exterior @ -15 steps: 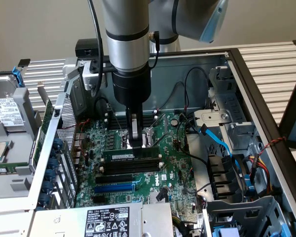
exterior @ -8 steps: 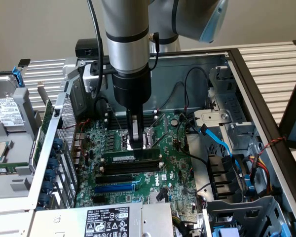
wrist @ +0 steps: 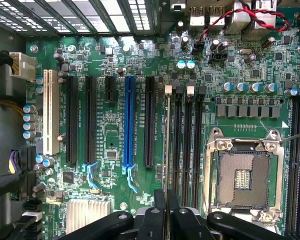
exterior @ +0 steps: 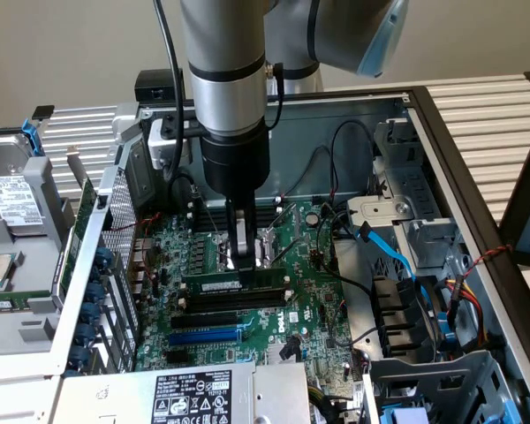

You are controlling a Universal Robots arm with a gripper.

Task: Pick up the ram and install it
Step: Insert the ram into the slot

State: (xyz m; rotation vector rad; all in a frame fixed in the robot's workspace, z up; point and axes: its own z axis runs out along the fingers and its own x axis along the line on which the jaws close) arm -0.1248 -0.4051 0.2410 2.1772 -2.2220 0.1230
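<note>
Claw (exterior: 240, 263): clamped shut on the top edge of the ram (exterior: 263, 281), hanging straight down from the arm (exterior: 230, 106) into the open case (exterior: 336, 110). Grips the stick roughly midway along its length, just to the exterior view's right of its white label (exterior: 219, 285). Holds it upright on its long edge, level, low against the board (exterior: 314, 300) and parallel to the long black slots (exterior: 234, 303) lying just on its near side. Cannot be told whether seated in a slot or only resting at its mouth. From the wrist, shows the claw (wrist: 166, 201) as two dark fingers (wrist: 160, 211) pressed together on the ram (wrist: 166, 140), itself edge-on as one thin pale line running along a memory slot with a white latch (wrist: 168, 90) at its end. Sits between the socket (exterior: 269, 247) on the far side and the blue slot (exterior: 208, 336) on the near side, with black slots between ram and blue slot. Farther out: blue cables (exterior: 390, 256) toward the exterior view's right, a perforated wall (exterior: 115, 252) toward its left, a labelled power supply (exterior: 190, 397) at the near edge, and a bare drive (exterior: 13, 199) outside the case, further toward that view's left. On the board seen from the wrist, also a silver heatsink (wrist: 87, 212), a white slot (wrist: 50, 110) and a red-and-black twisted wire (wrist: 240, 20).
</note>
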